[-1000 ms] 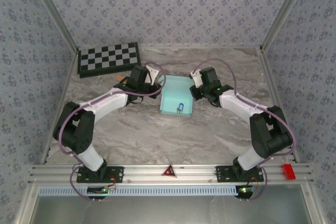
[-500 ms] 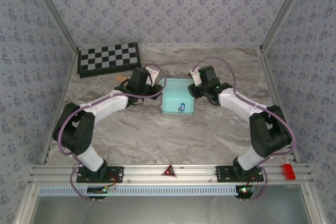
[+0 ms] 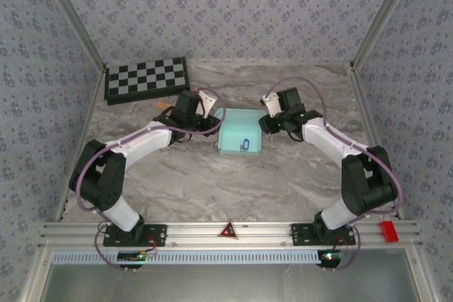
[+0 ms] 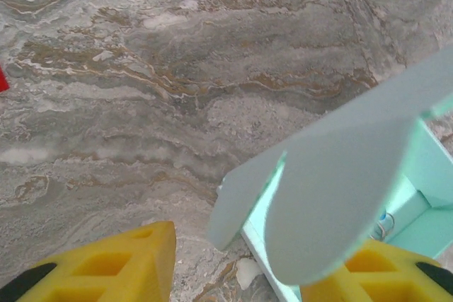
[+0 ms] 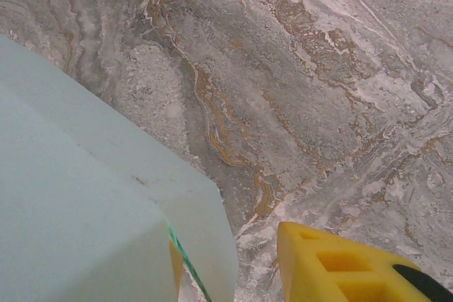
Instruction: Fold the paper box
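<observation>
Top view: paper box [image 3: 239, 132] seen at centre of counter [image 3: 212, 182]; L hand [image 3: 211, 112] at its left edge, R hand [image 3: 267, 115] at its right edge; bare room in front, checkerboard [image 3: 146, 78] well apart, back-left. L wrist: hand spread wide, flap [image 4: 340, 189] between fingers [image 4: 106, 266], ungripped. R wrist: hand spread, box corner inside, gap seen beside one finger [image 5: 354, 266]

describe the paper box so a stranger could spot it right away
On the marble table, look near the middle, to the right of the black-and-white checkerboard at the far left corner. The paper box sits there: small, rectangular and pale blue-green, plain rather than checkered, with a tiny blue key tag inside it.
</observation>
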You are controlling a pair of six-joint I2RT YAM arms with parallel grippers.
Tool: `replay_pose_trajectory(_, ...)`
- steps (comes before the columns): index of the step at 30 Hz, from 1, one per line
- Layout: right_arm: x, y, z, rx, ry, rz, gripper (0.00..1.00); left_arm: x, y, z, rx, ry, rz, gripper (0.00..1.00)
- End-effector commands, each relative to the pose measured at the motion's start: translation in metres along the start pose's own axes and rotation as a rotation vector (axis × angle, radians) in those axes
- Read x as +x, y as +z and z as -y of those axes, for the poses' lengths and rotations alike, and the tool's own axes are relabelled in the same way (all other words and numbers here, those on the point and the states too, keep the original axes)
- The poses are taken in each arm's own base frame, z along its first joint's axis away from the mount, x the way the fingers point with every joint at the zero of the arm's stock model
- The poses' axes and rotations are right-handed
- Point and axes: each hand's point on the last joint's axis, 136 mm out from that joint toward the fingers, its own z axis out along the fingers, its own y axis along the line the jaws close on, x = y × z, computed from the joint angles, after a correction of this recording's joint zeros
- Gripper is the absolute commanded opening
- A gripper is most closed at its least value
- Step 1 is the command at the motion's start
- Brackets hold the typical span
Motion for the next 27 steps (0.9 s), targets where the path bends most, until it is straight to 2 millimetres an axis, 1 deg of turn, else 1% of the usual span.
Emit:
replay_pose_trajectory(1,-0.005,-0.010,-0.005,-0.030,-0.015,0.009,0.38,-0.018,-0.005,0.009,0.036,0.073,0.019,0.47)
replay_pose_trajectory(6,-0.002,-0.009,-0.005,-0.027,-0.007,-0.001,0.33,-0.021,-0.003,0.008,0.038,0.078,0.013,0.44)
replay_pose_trajectory(11,0.001,-0.008,-0.005,-0.027,-0.006,-0.008,0.27,-0.019,0.002,0.008,0.054,0.072,-0.001,0.41)
replay_pose_trajectory(13,0.001,-0.007,-0.004,-0.023,-0.006,-0.011,0.26,-0.018,0.003,0.009,0.058,0.073,-0.003,0.40)
replay_pose_trajectory(19,0.003,-0.005,-0.005,-0.027,-0.004,-0.016,0.20,-0.018,0.008,0.008,0.063,0.060,-0.010,0.30)
replay_pose_trajectory(23,0.002,-0.004,-0.004,-0.021,0.005,-0.012,0.13,-0.019,0.009,0.009,0.068,0.050,-0.004,0.21)
replay_pose_trajectory(27,-0.001,-0.004,-0.003,-0.009,0.021,0.001,0.09,-0.020,0.011,0.009,0.072,0.024,0.006,0.16)
